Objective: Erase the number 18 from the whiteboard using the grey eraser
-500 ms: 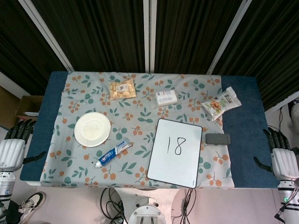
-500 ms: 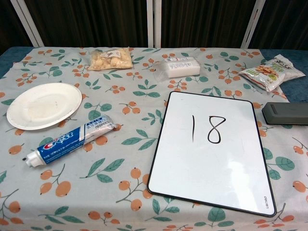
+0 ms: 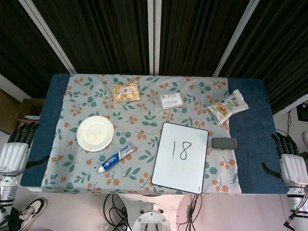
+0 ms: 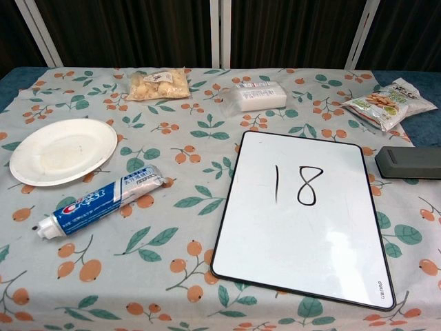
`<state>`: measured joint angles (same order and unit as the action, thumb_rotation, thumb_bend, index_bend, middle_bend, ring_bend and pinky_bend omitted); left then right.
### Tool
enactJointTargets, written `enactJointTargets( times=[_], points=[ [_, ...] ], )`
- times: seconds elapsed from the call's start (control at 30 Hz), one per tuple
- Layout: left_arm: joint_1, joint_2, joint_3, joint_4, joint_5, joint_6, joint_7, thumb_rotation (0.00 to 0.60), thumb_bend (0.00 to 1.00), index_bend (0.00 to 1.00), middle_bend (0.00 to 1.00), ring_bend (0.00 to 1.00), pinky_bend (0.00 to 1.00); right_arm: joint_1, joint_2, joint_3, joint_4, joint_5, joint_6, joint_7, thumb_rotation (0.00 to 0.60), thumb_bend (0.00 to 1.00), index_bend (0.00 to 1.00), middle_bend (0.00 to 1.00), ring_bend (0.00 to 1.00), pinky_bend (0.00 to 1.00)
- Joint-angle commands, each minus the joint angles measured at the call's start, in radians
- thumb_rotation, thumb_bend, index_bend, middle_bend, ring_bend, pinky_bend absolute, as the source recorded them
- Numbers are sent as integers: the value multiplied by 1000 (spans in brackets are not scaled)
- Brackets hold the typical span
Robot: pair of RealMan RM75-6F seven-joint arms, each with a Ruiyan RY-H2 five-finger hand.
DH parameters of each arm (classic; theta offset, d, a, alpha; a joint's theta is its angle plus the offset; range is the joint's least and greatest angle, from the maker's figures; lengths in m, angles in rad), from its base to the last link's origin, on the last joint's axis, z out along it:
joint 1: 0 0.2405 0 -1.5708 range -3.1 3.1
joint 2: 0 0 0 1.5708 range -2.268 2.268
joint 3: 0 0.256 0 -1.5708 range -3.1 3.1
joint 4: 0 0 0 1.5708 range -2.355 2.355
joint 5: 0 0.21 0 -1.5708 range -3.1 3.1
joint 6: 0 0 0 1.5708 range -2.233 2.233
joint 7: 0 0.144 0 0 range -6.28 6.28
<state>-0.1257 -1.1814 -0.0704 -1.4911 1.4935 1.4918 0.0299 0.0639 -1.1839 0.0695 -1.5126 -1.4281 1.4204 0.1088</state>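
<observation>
While both robot hands, left [image 3: 13,155] and right [image 3: 292,163], are hanging spread and empty off the bench, we are pre-grasp: grey eraser [image 3: 224,143] lying just right of whiteboard [image 3: 181,158]; right reaches next.

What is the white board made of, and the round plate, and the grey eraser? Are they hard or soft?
The whiteboard looks like a hard, smooth, glossy white sheet in a thin black frame, probably plastic. The plate looks like thin matte paper with a pressed rim, so likely bendy. The grey eraser has a dull, dark body that seems like plastic; whether it has a soft pad underneath can't be seen.
</observation>
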Motion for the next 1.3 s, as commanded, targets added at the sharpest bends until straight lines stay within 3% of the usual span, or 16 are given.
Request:
enactJointTargets(
  times=[0.03, 0.3, 0.53, 0.7, 1.3],
  points=[
    [-1, 3, 2, 0, -3, -6, 5, 501, 46, 101, 88, 61, 166, 11, 14, -5, -23, 21, -44, -3, 600, 142, 0, 0, 0, 0],
    [-2, -9, 10, 11, -6, -20, 4, 502, 46, 102, 89, 61, 166, 119, 85, 11, -82, 79, -261, -4, 600, 141, 0, 0, 0, 0],
    [-8, -14, 14, 7, 2, -25, 19, 502, 46, 102, 89, 61, 167, 244, 48, 58, -55, 103, -401, -17, 600, 142, 0, 0, 0, 0],
    [-11, -11, 20, -4, 10, -28, 31, 500, 46, 102, 88, 61, 166, 312, 40, 62, -70, 132, -502, -37, 600, 143, 0, 0, 0, 0],
    [-21, -10, 26, -4, 8, -52, 32, 503, 46, 103, 88, 61, 166, 399, -62, 41, -11, 223, -581, -148, 600, 145, 0, 78, 0, 0]
  ],
)
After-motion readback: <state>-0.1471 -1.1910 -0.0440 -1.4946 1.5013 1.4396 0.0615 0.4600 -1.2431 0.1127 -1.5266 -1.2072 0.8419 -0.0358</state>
